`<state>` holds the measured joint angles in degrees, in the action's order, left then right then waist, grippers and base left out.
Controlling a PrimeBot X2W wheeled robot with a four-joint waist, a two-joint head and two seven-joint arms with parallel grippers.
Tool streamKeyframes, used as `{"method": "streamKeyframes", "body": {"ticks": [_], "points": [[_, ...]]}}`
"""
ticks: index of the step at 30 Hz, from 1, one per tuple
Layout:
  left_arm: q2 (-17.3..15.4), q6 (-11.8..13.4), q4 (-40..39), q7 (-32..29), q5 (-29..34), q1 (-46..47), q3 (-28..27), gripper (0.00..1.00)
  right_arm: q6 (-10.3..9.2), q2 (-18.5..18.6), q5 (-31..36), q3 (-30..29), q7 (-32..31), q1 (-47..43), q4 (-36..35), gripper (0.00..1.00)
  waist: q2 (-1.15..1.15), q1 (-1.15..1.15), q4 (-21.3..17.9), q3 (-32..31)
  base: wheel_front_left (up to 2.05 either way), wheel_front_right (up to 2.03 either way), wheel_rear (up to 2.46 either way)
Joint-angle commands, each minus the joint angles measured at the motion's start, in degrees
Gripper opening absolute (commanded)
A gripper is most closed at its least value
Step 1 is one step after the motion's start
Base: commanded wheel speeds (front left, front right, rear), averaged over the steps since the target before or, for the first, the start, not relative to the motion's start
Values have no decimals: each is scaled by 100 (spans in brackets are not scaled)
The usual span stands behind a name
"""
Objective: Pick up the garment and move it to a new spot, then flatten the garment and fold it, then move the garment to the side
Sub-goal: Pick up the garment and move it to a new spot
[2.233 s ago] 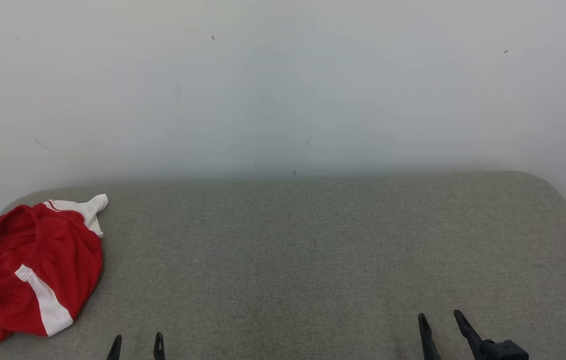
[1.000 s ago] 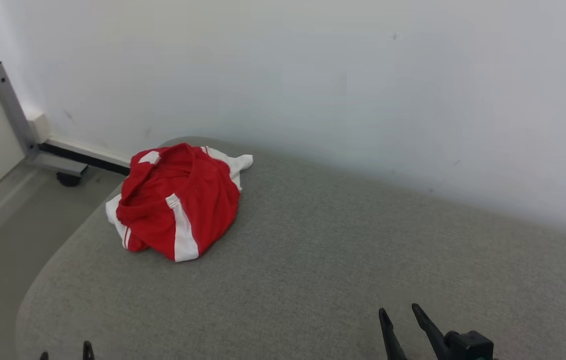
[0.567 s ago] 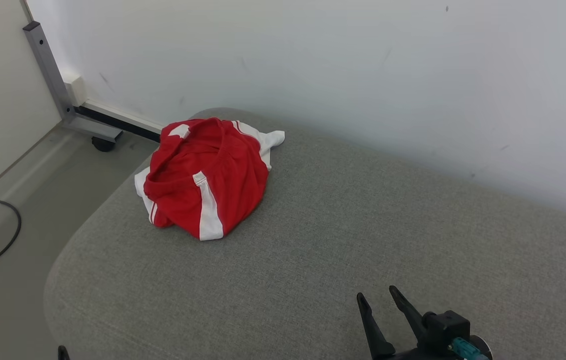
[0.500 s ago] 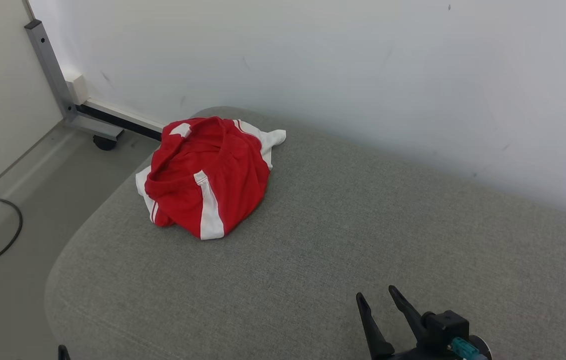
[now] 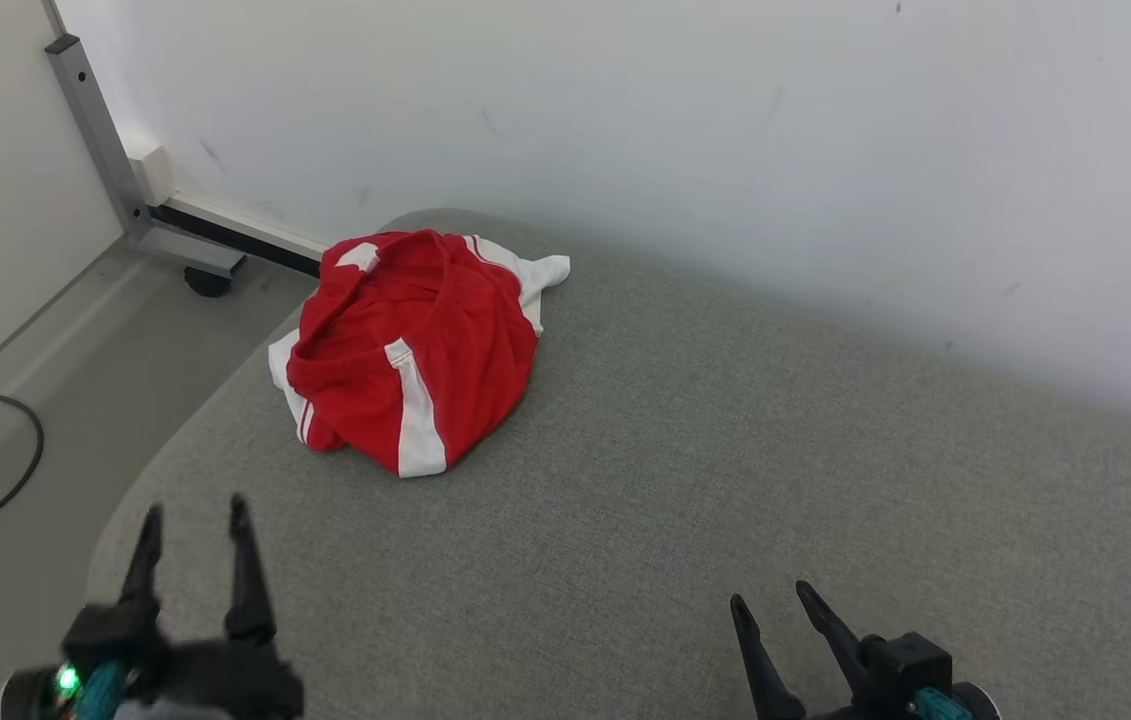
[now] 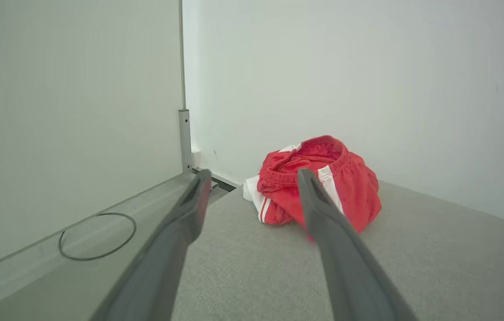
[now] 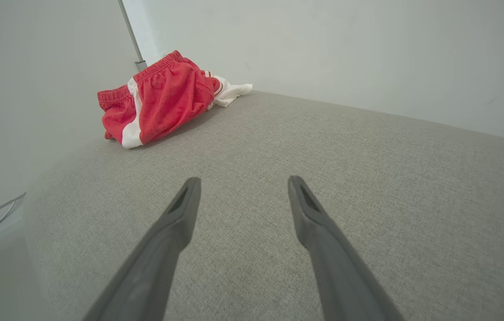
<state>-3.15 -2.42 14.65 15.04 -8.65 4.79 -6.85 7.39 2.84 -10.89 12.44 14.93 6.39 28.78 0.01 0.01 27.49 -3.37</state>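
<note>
- While the left gripper (image 5: 195, 506) and the right gripper (image 5: 769, 594) hung wide open and empty over the cushion's (image 5: 685, 480) near edge, the red shorts (image 5: 410, 345) lay bunched on its far left corner.
- They looked light, soft and floppy; the elastic waistband (image 6: 287, 176) seemed the firmest place to pinch.
- No brand or writing could be read.

Bare cushion (image 5: 685, 480) beside garment (image 5: 410, 345)
</note>
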Motion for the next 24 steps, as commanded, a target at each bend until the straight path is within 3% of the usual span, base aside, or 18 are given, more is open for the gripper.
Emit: {"method": "streamKeyframes", "body": {"ticks": [1, 7, 9, 14, 24], "points": [[-7, -76, 296, 16, 188, 512, 218, 100, 19, 9, 92, -63, 16, -135, -64, 100, -1, -1, -7, 11, 0, 0, 0], [-138, -315, 1631, -59, 480, 2005, 823, 100, 19, 10, 322, -308, -140, -614, -443, 100, -1, -1, -95, 82, 0, 0, 0], [-309, -358, 2486, -518, 501, 2707, 911, 100, 19, 5, 582, -261, -418, -737, -922, 100, -1, -1, -499, 478, 0, 0, 0], [-292, -161, 3456, -1380, -74, 3705, 417, 100, 19, 134, 927, -304, -894, -929, -1844, 100, -1, -1, -1069, 1193, 0, 0, 0], [-434, -394, 4415, -2150, -607, 4691, 281, 100, 19, 389, 1042, -368, -1474, -1125, -3314, 100, -1, -1, -1674, 2212, 0, 0, 0]]}}
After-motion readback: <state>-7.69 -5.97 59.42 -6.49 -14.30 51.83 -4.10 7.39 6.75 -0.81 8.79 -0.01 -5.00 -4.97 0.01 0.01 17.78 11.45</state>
